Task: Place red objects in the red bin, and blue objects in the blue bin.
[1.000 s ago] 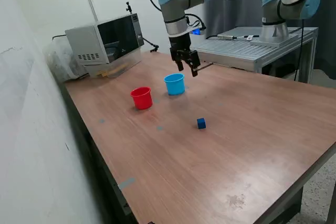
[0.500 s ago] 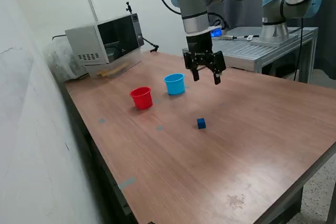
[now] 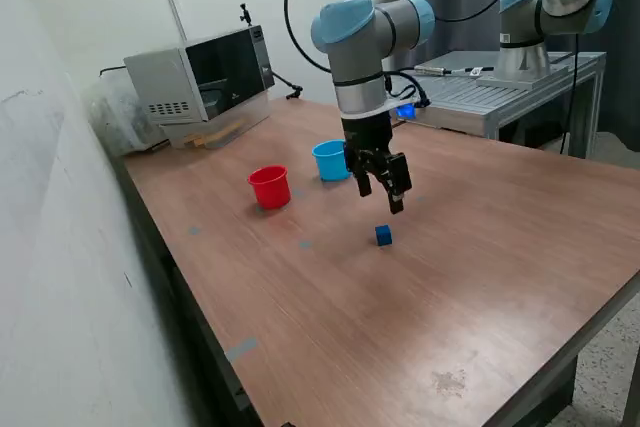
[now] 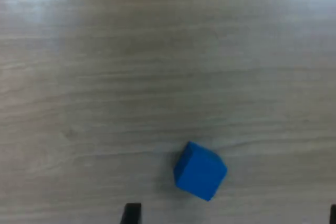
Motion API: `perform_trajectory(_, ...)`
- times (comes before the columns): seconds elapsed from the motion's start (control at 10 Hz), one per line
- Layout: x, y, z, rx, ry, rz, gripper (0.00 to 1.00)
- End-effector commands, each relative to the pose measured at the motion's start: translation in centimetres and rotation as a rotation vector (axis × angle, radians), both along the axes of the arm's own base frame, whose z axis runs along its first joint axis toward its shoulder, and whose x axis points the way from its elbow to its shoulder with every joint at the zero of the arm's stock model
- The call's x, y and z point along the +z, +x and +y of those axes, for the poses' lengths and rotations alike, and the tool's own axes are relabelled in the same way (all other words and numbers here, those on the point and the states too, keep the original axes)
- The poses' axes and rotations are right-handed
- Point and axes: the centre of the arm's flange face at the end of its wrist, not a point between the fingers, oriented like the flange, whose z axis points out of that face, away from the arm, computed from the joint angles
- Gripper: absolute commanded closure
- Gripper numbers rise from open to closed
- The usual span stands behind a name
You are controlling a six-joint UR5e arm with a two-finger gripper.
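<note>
- The black two-finger gripper (image 3: 381,187) hangs in the air near the middle of the exterior view, its fingers spread apart with nothing between them.
- It sits just above and a little to the upper left of a small dark blue cube (image 3: 384,235), which rests alone on the table, not touched by the fingers.
- In the wrist view that same blue cube (image 4: 200,170) lies on the wood grain, turned at an angle, with two dark fingertips just showing at the frame's bottom edge, one to each side and clear of it.
- Behind the gripper, toward the upper left of the exterior frame, stands a small round light blue plastic cup (image 3: 329,160), upright, partly covered by the arm.
- Just to the exterior view's left of it stands a small round red plastic cup (image 3: 269,187), also upright, near the blue one but apart.
- I cannot see into either cup well enough to say what they hold.
- All of this sits on a long brown wood-grain table (image 3: 480,287).
- At the far upper-left corner of the table is a silver microwave oven (image 3: 200,75) with a dark door; any writing on it is too small to read.
- No label shows on the cube or cups.
- A second grey-and-blue robot arm (image 3: 545,12) stands on a metal bench in the upper right.
</note>
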Motion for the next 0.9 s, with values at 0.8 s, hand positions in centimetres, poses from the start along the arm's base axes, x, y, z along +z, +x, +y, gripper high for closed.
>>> perform_trajectory(0.8,-3.1,0.6,-4.1,-0.232,0.070,0.007,0.00)
